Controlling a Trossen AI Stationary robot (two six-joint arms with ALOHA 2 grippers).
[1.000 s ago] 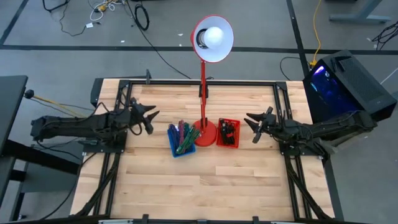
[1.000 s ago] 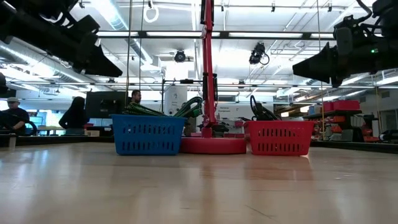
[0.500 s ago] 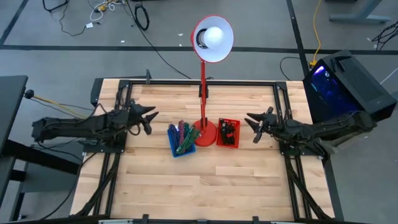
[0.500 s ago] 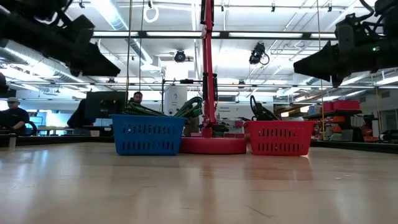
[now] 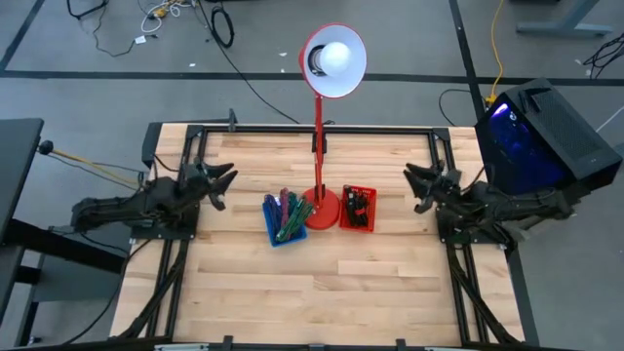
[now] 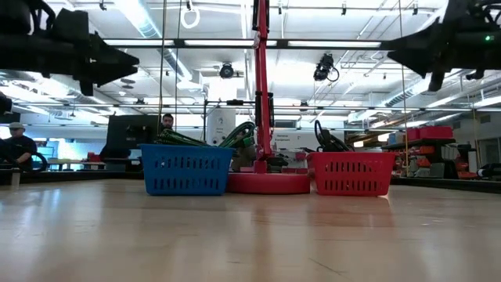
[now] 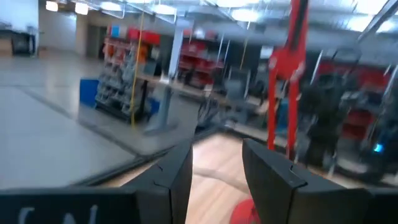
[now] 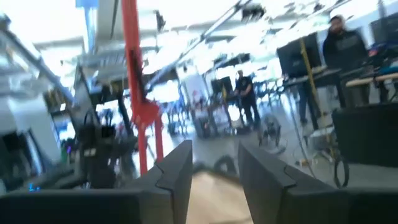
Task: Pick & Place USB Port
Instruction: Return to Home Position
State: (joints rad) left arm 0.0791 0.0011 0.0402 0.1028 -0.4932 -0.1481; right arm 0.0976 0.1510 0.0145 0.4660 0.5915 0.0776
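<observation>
A blue basket with green and pink cable-like items stands left of the red lamp's base. A red basket with dark small parts stands right of it. No single USB part can be told apart. My left gripper hovers open over the table's left part, well left of the blue basket. My right gripper hovers open over the right part, right of the red basket. Both point toward the middle, high above the table top.
The red lamp's pole rises between the baskets, and its shade hangs over the far edge. A black frame rims the table. Bare wood lies on the near side. People sit in the room beyond.
Both arms have drawn back from the baskets: the left gripper toward the table's left edge, the right gripper toward the right edge. Both have also risen in the low view. The baskets and lamp have stayed in place.
</observation>
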